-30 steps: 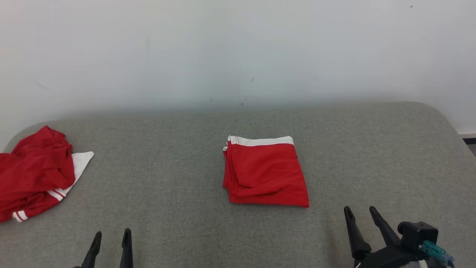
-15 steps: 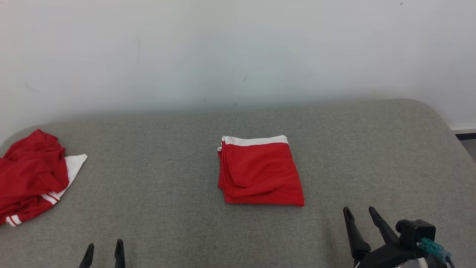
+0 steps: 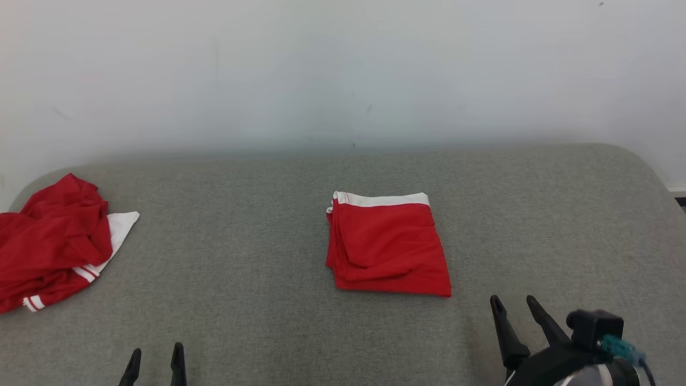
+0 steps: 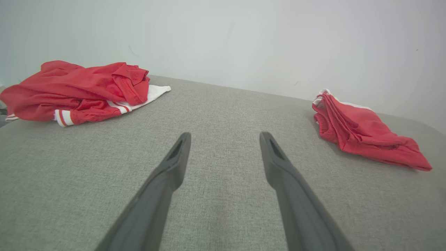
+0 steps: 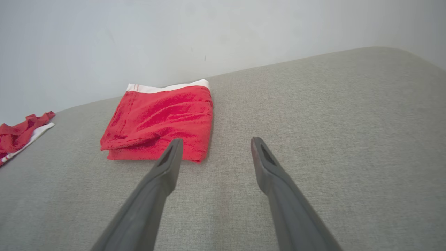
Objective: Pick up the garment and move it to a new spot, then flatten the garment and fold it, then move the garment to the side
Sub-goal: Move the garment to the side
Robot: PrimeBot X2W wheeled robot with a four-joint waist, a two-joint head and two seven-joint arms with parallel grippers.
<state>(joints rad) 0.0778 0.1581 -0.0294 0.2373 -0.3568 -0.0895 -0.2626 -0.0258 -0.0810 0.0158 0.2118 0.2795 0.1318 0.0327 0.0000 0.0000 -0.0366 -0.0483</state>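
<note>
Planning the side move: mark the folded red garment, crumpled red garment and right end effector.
folded red garment [image 3: 388,249], head view, top layer's middle
crumpled red garment [image 3: 53,241], head view, bunched red middle
right end effector [image 3: 511,299], head view, between its fingertips

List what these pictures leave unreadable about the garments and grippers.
- Crumpled garment: head view, the left edge cuts it off; bunching hides its shape.
- Folded garment: all views, the top layer hides how the layers beneath lie.
- Left gripper: head view, the bottom edge leaves just the fingertips.
- Right gripper: head view, the bottom edge cuts off its wrist.
</note>
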